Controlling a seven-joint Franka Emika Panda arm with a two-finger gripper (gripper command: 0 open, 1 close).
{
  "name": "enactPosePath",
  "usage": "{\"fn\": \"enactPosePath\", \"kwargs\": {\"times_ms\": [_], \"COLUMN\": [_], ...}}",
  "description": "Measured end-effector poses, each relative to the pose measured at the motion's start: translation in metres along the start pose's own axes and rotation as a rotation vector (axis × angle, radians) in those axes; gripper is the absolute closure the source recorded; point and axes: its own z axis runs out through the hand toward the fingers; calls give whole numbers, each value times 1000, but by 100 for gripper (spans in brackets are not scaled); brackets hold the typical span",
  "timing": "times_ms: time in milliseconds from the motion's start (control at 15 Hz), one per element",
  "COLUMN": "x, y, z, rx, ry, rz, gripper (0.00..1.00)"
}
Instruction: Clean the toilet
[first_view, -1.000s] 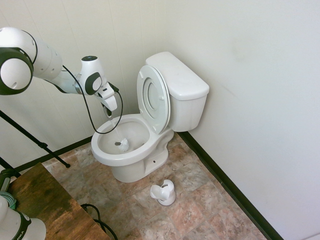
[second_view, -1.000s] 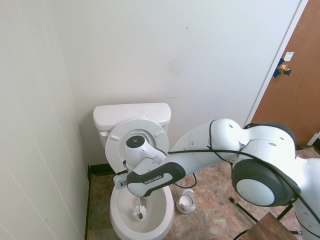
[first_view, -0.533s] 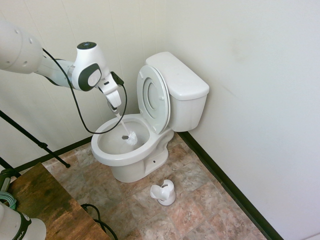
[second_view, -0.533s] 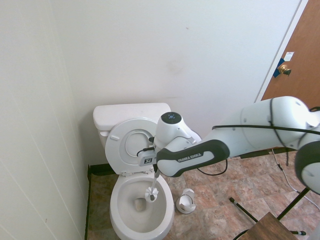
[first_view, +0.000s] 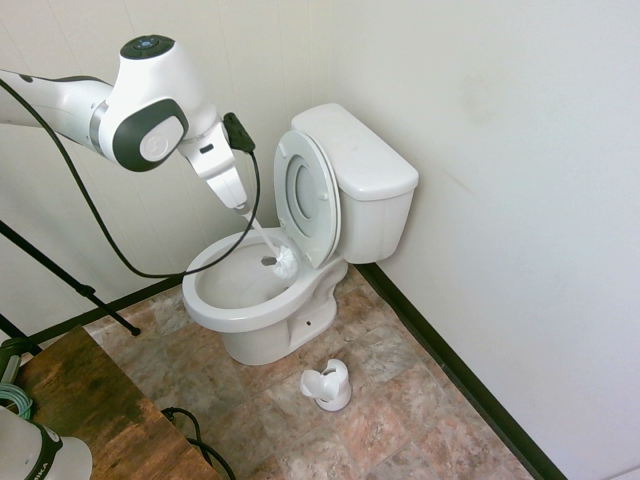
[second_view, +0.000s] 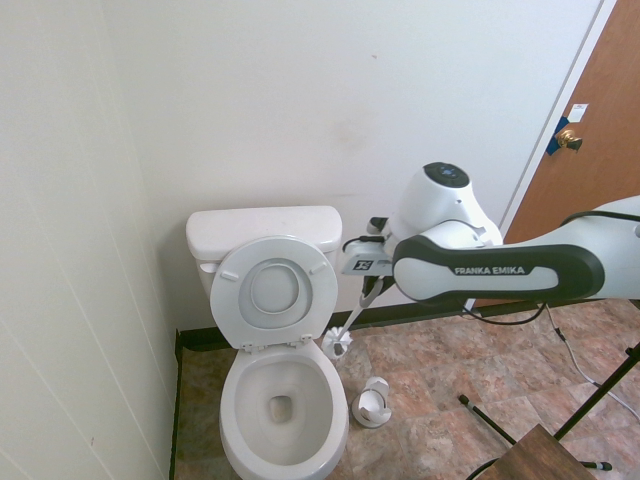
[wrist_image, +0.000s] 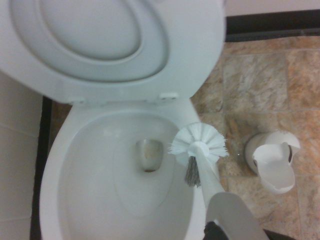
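Scrubbing apparently over — the end effector (first_view: 240, 207), clamped on the toilet brush (first_view: 284, 262), has lifted it out of the toilet (first_view: 262, 300) bowl toward the rim nearest the floor holder (first_view: 327, 385).

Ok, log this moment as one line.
gripper: shut on toilet brush | brush: above toilet rim | holder: on floor, empty

- The first exterior view looks down from high beside the toilet (first_view: 300, 250), facing the room's corner, with my arm entering from the picture's left.
- The second exterior view looks down from in front, facing the tank and back wall (second_view: 330, 110); my arm enters from its right.
- My wrist camera looks almost straight down, close above the bowl.
- All three share the toilet and the brush holder (first_view: 328, 385).
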Motion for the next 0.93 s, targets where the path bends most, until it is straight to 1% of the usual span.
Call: {"fn": "enactPosePath", "kwargs": {"times_ms": [133, 267, 533, 667, 800, 933], "x": [39, 67, 109, 130, 131, 135], "y": [16, 30, 52, 53, 48, 44], "z": [6, 20, 74, 110, 114, 132], "rx": [-15, -49, -134, -166, -165, -184], "ry": [9, 13, 4, 9, 6, -2], "rz": [63, 113, 177, 189, 192, 193], "gripper": [100, 100, 100, 100, 100, 100]}}
